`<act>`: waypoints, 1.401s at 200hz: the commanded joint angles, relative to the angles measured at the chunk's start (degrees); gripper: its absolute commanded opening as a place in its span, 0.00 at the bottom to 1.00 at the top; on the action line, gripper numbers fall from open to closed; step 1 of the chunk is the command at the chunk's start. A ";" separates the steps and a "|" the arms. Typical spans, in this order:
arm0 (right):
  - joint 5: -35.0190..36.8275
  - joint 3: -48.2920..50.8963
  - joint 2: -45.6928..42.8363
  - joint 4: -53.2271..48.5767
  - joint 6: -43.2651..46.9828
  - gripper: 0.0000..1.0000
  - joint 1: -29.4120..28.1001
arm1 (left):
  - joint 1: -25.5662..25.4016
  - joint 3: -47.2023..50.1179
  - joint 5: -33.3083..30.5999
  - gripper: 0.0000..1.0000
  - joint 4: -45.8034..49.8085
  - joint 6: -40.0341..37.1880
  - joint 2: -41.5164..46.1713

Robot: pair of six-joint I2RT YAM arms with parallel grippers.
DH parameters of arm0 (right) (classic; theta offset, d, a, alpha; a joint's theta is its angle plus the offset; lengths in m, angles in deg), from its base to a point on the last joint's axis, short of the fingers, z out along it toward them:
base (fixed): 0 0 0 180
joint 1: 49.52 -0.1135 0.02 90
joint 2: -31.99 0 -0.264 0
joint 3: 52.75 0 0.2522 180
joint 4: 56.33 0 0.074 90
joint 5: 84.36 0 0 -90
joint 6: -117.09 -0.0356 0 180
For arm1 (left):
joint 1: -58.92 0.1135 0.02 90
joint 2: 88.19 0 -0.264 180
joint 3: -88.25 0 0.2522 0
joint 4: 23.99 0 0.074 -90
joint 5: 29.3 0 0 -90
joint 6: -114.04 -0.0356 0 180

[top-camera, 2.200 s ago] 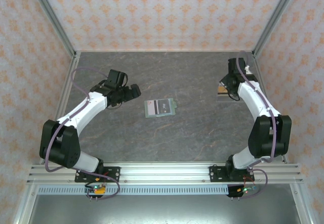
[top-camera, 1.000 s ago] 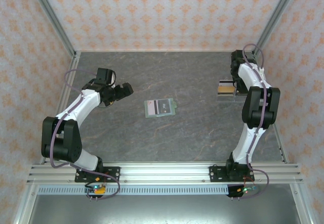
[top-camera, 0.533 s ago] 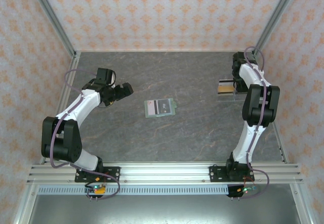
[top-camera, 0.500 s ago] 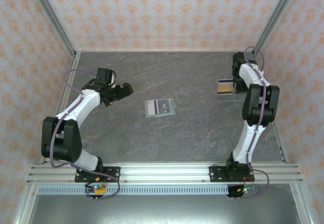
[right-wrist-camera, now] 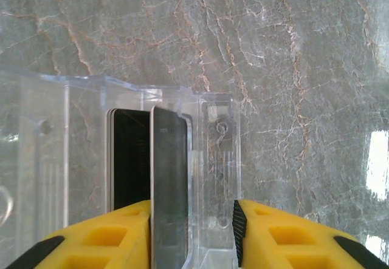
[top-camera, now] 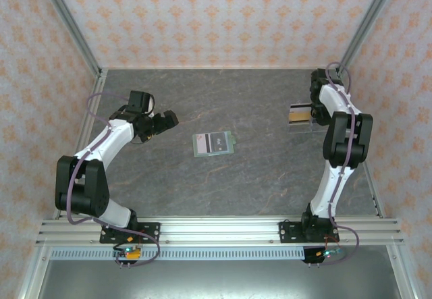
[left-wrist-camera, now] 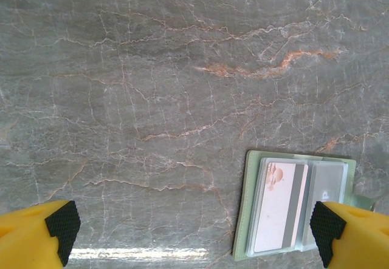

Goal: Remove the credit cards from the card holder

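Credit cards (left-wrist-camera: 276, 205) in card holder (left-wrist-camera: 242, 208): light, stiff, slick; pinch exposed edge. Left jaws wide apart; right jaws parted around upright card (right-wrist-camera: 169, 184).

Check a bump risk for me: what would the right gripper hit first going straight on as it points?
Probably the clear box straight ahead of the right gripper, with cards standing in it; depth is unclear.

No text, number or brand can be read in any view. The credit card (left-wrist-camera: 276, 205) lying in the card holder (left-wrist-camera: 245, 208) carries a small reddish mark near one end. The mark is too blurred to read.
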 commanded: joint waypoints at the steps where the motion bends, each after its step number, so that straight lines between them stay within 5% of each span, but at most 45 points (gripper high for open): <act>1: -0.55 0.70 -6.07 0.26 2.60 0.40 0.29 | 0.28 -0.37 1.35 1.00 -0.50 0.65 0.31; 82: -7.78 6.86 -14.22 3.75 14.04 0.46 -1.85 | -0.11 1.75 2.96 1.00 -0.87 1.61 3.09; 124: -20.60 12.29 -18.99 9.11 23.91 0.56 -9.06 | -2.71 2.32 2.41 1.00 -0.75 3.12 3.31; 181: -33.56 13.56 -16.39 14.91 33.63 0.57 -26.86 | -8.23 3.54 1.47 1.00 -3.66 6.71 1.22; 225: -46.65 12.34 -9.23 22.63 37.55 0.56 -38.02 | -10.45 4.24 3.10 0.95 -7.30 10.06 -1.84; 280: -49.94 11.64 -1.75 25.98 34.88 0.38 -40.95 | -11.49 4.71 4.39 0.87 -10.78 12.66 -5.99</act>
